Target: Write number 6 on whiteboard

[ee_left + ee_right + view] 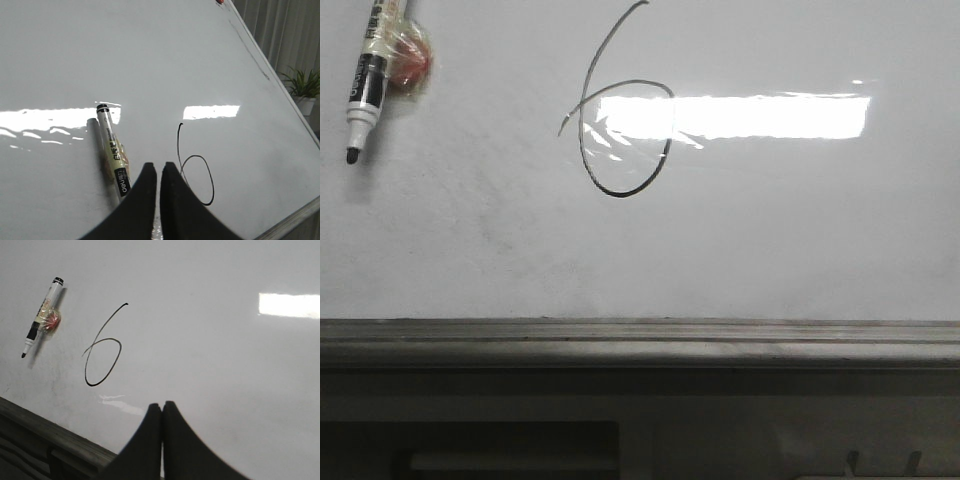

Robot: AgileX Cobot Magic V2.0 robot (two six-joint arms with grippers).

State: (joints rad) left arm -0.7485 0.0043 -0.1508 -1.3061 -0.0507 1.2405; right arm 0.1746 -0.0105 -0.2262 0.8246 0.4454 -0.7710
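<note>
The whiteboard [770,240] is showing glossy white-grey with faint grey smudging, and a grey metal ledge [640,340] is running along its lower edge. The number 6 [620,130] is showing as a thin black line. The marker [375,70] is showing a white barrel, black label band and black tip, with a reddish blob under clear tape. Both end effectors, left [159,200] and right [162,440], are showing black.

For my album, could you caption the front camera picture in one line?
A hand-drawn 6 on the whiteboard, with an uncapped marker stuck at upper left.
</note>
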